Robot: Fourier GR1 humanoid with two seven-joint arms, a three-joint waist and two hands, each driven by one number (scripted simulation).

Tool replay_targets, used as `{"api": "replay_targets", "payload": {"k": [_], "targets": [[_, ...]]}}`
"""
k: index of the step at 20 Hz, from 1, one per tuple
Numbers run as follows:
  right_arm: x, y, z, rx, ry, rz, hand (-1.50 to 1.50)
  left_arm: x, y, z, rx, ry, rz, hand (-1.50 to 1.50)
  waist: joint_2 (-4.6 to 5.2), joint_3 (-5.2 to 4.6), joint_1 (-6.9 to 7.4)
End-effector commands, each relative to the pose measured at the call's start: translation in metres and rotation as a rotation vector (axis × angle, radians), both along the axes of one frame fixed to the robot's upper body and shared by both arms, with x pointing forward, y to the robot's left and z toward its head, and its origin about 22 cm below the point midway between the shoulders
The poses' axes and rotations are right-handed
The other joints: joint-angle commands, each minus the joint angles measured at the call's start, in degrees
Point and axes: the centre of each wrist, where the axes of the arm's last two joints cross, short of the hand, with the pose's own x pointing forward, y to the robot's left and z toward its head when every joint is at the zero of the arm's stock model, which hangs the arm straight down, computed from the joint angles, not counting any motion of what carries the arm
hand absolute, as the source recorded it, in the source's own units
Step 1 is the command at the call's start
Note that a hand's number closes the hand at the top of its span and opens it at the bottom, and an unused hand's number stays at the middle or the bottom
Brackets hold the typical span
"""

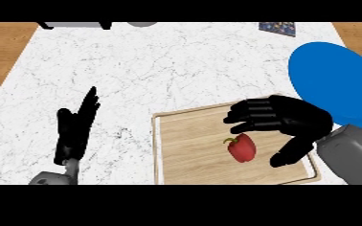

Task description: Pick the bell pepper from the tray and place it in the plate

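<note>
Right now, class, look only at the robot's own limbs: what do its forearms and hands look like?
Each robot hand is black, with chunky segmented fingers and a thumb. The left robot hand looks slim, seen edge-on; the right robot hand looks broader, its ridged fingers showing. Both sit on smooth grey forearms, the left forearm and the right forearm. No cables, markings or sleeves show.

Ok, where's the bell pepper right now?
In the head view the bell pepper lies on the wooden tray, lower right, between the right hand's fingers and thumb, not yet gripped.
</note>
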Motion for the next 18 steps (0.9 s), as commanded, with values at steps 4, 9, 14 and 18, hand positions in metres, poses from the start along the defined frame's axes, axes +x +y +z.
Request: {"api": "replay_targets", "payload": {"k": [4,9,14,18], "targets": [[-0.003,0.0,0.029,-0.273,-0.172,0.025,-1.5,-0.003,0.008,0.001,0.001,0.009,0.02,0.0,-0.22,-0.09,-0.25],[-0.014,0.026,0.024,-0.521,-0.145,0.047,-1.5,0.004,0.003,-0.001,-0.002,-0.008,0.012,0.0,-0.21,-0.11,-0.28],[-0.009,0.036,0.004,-0.602,-0.164,0.019,-1.5,-0.001,0.002,-0.006,-0.013,0.008,0.007,0.0,-0.1,-0.08,-0.11],[-0.002,0.046,0.0,-0.609,-0.156,0.01,-1.5,0.005,0.012,-0.013,0.018,0.01,0.012,0.0,-0.09,-0.08,-0.19]]}}
